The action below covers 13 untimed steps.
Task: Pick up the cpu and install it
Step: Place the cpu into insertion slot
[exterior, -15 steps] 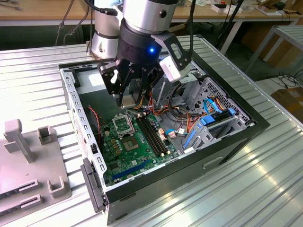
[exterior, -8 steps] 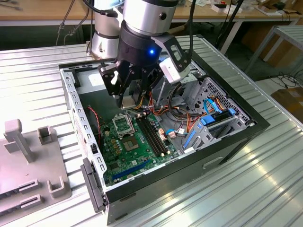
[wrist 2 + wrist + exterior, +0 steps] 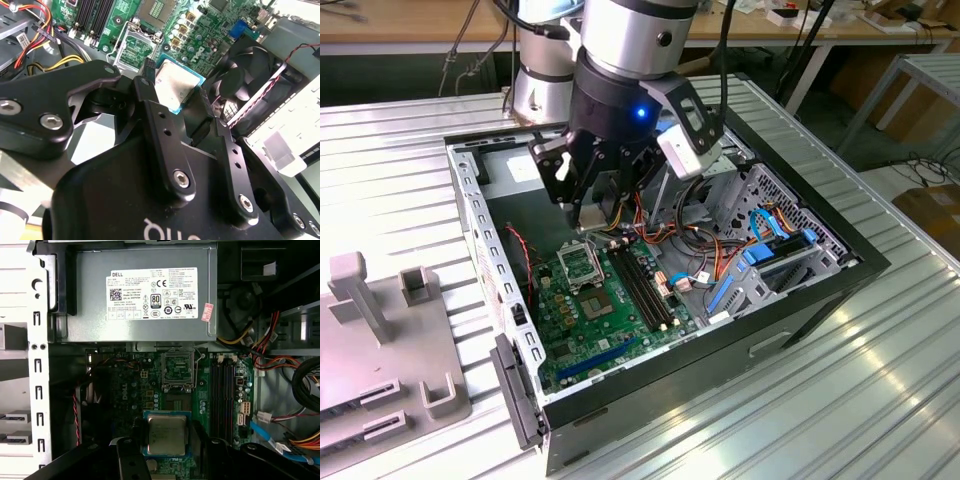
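Observation:
My gripper [image 3: 588, 212] hangs inside the open computer case, above the green motherboard [image 3: 590, 320]. It is shut on the cpu [image 3: 172, 87], a square chip with a silver lid and a green rim, held by its edges between the two black fingers [image 3: 150, 107]. In the first wrist view the cpu [image 3: 166, 434] hovers a short way from the open, empty socket [image 3: 179, 367], whose metal frame is lifted. The socket [image 3: 582, 265] lies just below the gripper in the exterior view.
A grey power supply [image 3: 145, 290] lies beyond the socket. Black memory slots [image 3: 222, 390] and bundles of orange and red cables [image 3: 720, 250] run beside it. A black fan [image 3: 245, 75] sits near the case wall. A grey fixture [image 3: 380, 340] stands outside the case.

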Each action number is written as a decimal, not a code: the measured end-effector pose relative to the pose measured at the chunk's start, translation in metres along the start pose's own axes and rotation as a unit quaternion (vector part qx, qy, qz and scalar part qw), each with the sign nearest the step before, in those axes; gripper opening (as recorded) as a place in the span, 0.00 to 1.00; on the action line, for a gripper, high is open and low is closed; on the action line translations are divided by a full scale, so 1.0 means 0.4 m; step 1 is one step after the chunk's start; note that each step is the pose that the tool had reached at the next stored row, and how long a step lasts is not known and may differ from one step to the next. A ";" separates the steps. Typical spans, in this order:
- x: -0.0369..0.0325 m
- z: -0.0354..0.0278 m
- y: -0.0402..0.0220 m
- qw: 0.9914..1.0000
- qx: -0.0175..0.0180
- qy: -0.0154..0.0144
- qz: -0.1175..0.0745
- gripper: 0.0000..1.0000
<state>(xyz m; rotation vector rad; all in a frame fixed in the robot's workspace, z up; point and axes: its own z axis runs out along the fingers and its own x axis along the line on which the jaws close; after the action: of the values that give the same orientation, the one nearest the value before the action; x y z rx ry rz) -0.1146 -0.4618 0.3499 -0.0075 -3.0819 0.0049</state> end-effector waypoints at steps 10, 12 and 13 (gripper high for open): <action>-0.004 0.009 0.000 1.000 0.000 0.000 0.000 0.47; -0.005 0.011 0.000 1.000 0.000 0.000 0.000 0.47; -0.005 0.011 0.000 1.000 0.000 0.000 0.000 0.47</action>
<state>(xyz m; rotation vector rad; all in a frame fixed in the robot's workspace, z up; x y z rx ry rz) -0.1129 -0.4618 0.3452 -0.0075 -3.0819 0.0049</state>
